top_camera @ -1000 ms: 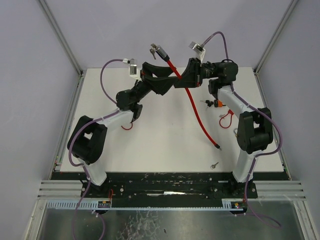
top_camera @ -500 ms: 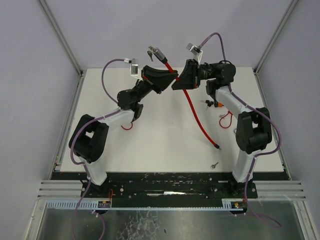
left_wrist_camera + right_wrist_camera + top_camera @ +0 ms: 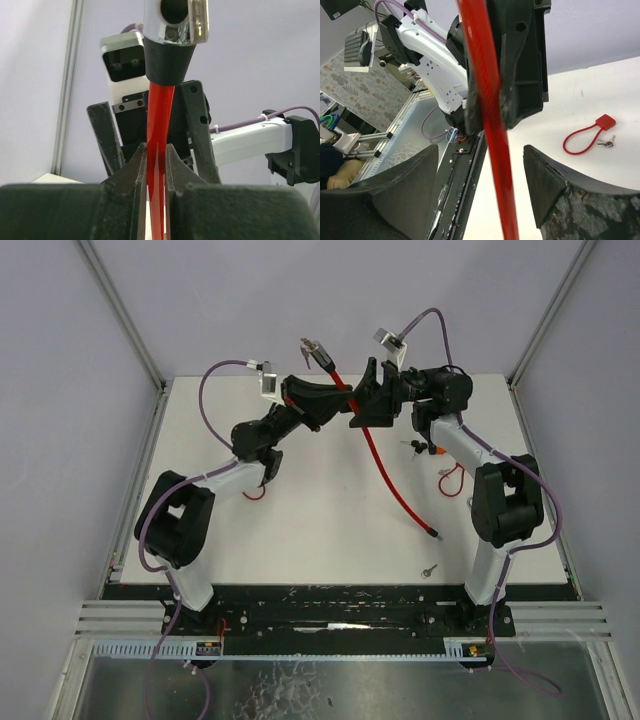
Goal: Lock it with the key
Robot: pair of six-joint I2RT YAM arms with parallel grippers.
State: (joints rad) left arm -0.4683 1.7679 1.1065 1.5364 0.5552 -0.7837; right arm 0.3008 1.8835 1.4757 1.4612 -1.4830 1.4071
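Top external view: nearest the arm bases, a loose key [image 3: 428, 569] lies on the white tabletop [image 3: 300, 530], close to the foot of the right arm. Just beyond it, the free end of the red cable [image 3: 385, 465] rests on the tabletop. From there the cable climbs, leaning left and away, into the air between the two arms. Beside the right forearm lies a small red padlock [image 3: 452, 478] with a looped shackle, apart from the cable. Higher up, the left gripper [image 3: 338, 398] is pinched tight on the cable; its wrist camera shows both fingers [image 3: 135, 170] pressed against the red sheath with no gap. The right gripper [image 3: 364, 397] faces it from the other side with its jaws spread wide. Its wrist camera shows the cable passing between the two fingers [image 3: 395, 195] with a gap on each side, so it holds nothing. Farthest off, above the left gripper, the cable ends in a black-collared chrome lock head [image 3: 320, 350], raised clear of the tabletop.
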